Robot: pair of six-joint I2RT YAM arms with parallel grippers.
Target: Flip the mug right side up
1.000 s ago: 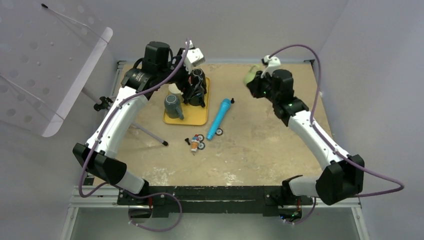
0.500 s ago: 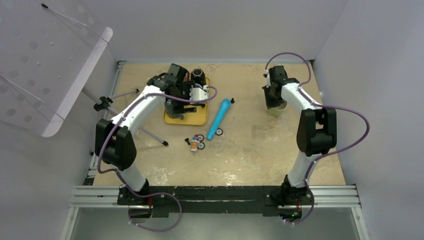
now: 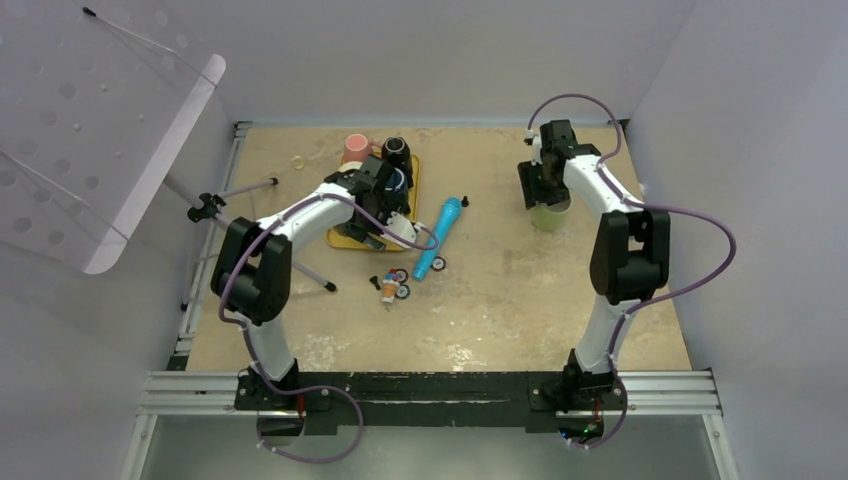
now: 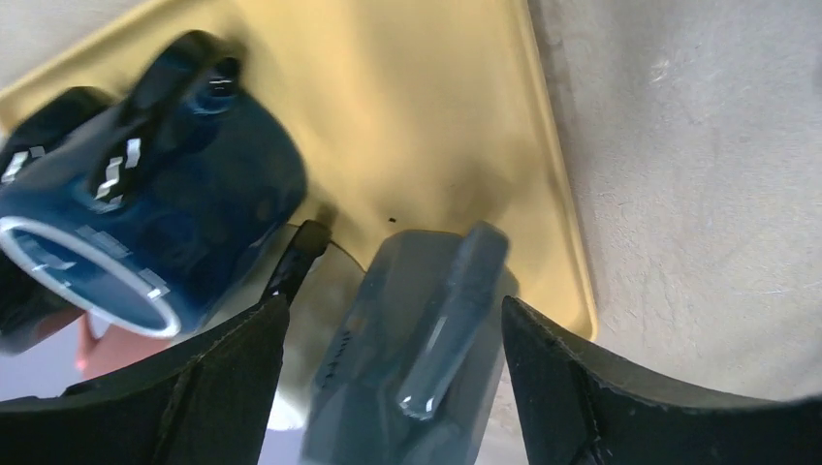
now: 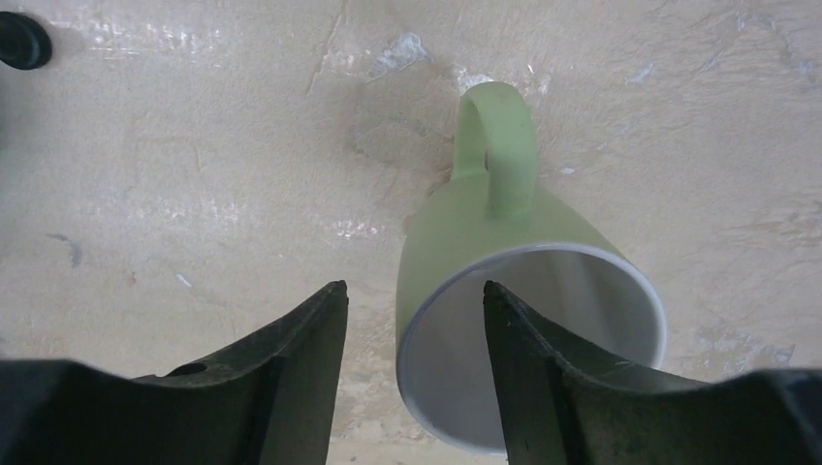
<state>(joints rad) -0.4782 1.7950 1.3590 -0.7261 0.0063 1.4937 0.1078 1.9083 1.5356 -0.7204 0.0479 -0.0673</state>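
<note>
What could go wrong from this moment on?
The left gripper straddles the grey mug on the yellow tray, with the dark blue mug close beside; closing or lifting may knock it. The right gripper, open, has one finger over the green mug; withdrawing could catch its rim and tip it.

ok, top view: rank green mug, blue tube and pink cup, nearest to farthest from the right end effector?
1. green mug: right at the right end effector, far right of the table.
2. blue tube: mid-table, toward the left arm.
3. pink cup: far edge, on the left arm's side.
</note>
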